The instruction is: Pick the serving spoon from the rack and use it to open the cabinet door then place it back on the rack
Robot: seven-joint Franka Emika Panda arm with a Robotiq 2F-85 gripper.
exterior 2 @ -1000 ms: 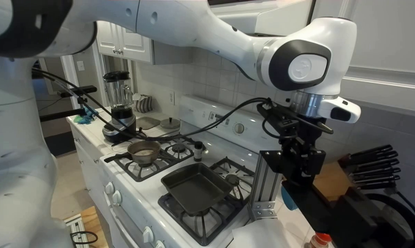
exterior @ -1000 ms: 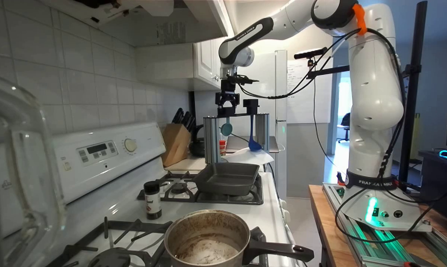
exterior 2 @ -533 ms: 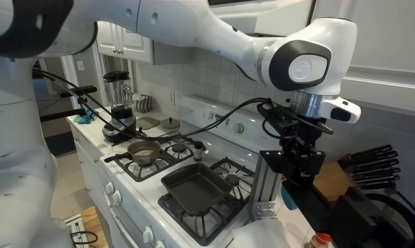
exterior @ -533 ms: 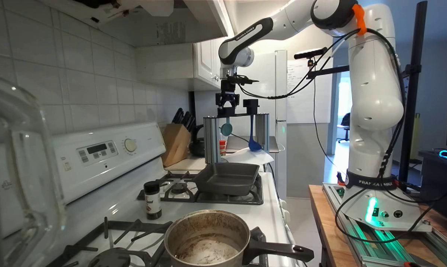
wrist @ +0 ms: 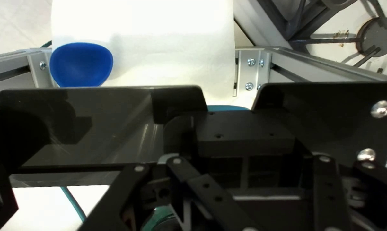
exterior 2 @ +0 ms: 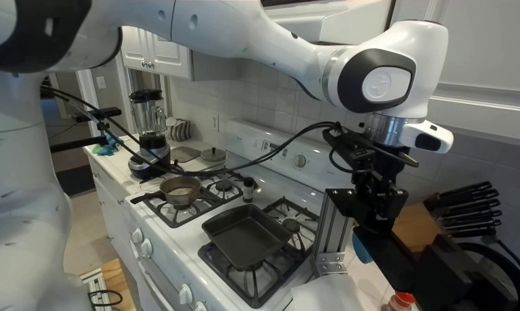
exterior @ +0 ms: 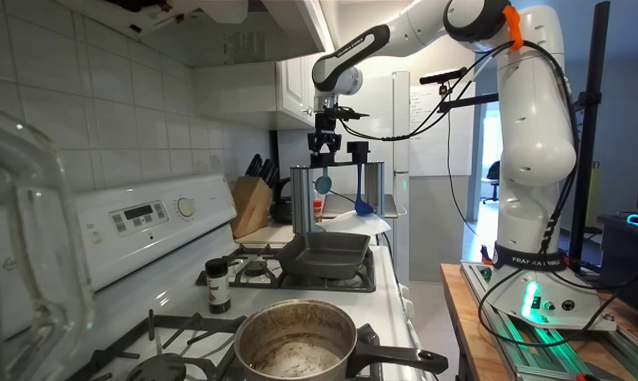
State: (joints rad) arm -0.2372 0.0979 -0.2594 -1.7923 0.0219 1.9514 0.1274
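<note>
In an exterior view the camera sits low over the stove (exterior: 371, 304), pot (exterior: 297, 338) close up, facing along it to the rack (exterior: 302, 198). In an exterior view it's high, tight to the arm (exterior 2: 242, 30), aimed down and roughly the opposite way, toward the blender (exterior 2: 152, 141). Both share stove, pot, baking pan (exterior: 326, 248), rack, arm. Wrist cam points steeply down past the gripper (wrist: 243, 154), close over the rack.

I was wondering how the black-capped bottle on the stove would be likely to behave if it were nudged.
The bottle would probably tip fairly easily, as it stands upright and looks tall for its narrow base. Once over, it may well roll, since its body looks round. It should spill little, if anything, because the black cap appears to be on.
</note>
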